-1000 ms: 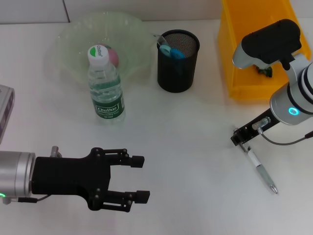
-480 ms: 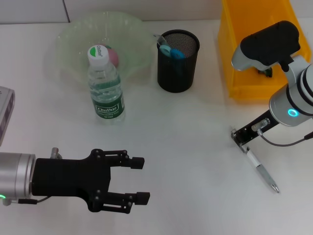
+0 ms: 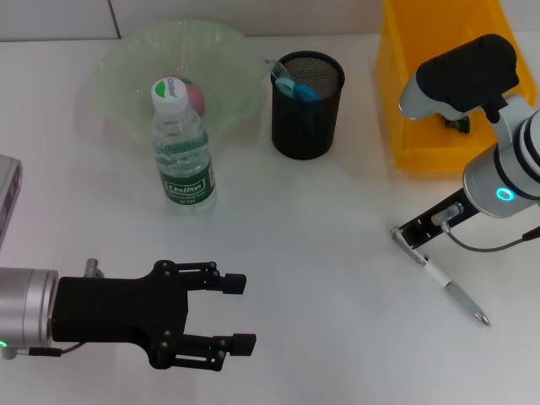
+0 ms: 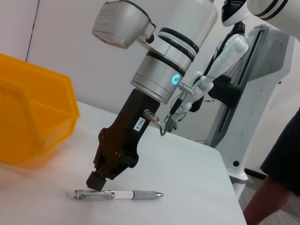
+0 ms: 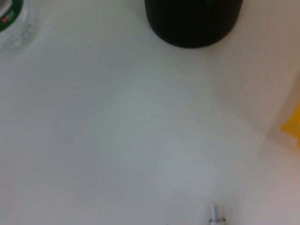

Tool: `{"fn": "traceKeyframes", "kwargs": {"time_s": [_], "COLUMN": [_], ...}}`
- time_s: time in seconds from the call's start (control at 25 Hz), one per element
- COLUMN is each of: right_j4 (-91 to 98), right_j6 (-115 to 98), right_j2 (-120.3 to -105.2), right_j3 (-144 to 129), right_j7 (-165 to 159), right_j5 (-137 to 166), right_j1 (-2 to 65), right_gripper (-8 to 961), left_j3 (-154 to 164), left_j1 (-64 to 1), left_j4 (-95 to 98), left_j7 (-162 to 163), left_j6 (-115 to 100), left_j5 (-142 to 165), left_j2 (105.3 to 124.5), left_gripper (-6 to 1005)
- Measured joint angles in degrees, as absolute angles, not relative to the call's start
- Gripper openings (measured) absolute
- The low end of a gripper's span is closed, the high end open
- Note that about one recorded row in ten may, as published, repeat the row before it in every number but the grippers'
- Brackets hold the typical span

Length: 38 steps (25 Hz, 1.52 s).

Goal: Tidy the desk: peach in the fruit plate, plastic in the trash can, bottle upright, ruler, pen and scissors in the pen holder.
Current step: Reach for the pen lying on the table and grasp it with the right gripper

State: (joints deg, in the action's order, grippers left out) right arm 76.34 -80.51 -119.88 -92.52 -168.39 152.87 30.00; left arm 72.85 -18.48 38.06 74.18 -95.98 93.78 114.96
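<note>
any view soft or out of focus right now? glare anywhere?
Head view: sharp, even light, faint shadows beside the bottle and pen holder, no strong glare. Left wrist view: sharp on the right gripper and pen. Right wrist view: out of focus throughout; pen holder base and pen tip show soft edges.

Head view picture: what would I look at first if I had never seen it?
Probably the big yellow bin at the far right of the white table. Just in front of it the right gripper reaches down to one end of a pen lying flat. The black left gripper fills the near left corner, fingers open, empty.
</note>
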Motion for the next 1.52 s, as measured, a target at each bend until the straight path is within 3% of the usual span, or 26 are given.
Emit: {"fn": "traceKeyframes", "kwargs": {"time_s": [0.28,0.68,0.8,1.04,1.52], "right_j4": [78.97,78.75,77.99,77.61,76.19], "right_j6": [-82.61,-83.63,-83.07,-82.13,-80.92], "right_j2": [-119.88,-119.88,-119.9,-119.89,-119.88], "right_j3": [-91.42,-91.37,-91.49,-91.84,-92.77], "right_j7": [-167.43,-167.43,-167.44,-167.46,-167.52], "right_j5": [152.03,152.16,152.29,152.33,152.35], "right_j1": [29.6,29.74,29.77,29.75,30.19], "right_gripper": [-2,17,204,411,408], "left_j3": [72.86,72.86,72.87,72.86,72.86], "left_j1": [-18.46,-18.46,-18.86,-18.93,-18.99], "left_j4": [38.06,38.05,38.06,38.06,38.06], "left_j7": [74.18,74.18,74.18,74.18,74.18], "left_j6": [-96.2,-96.03,-96.01,-95.95,-95.46], "left_j5": [93.78,93.78,93.78,93.78,93.78], "left_j2": [114.96,114.96,114.96,114.96,115.01], "left_gripper": [784,784,784,784,784]}}
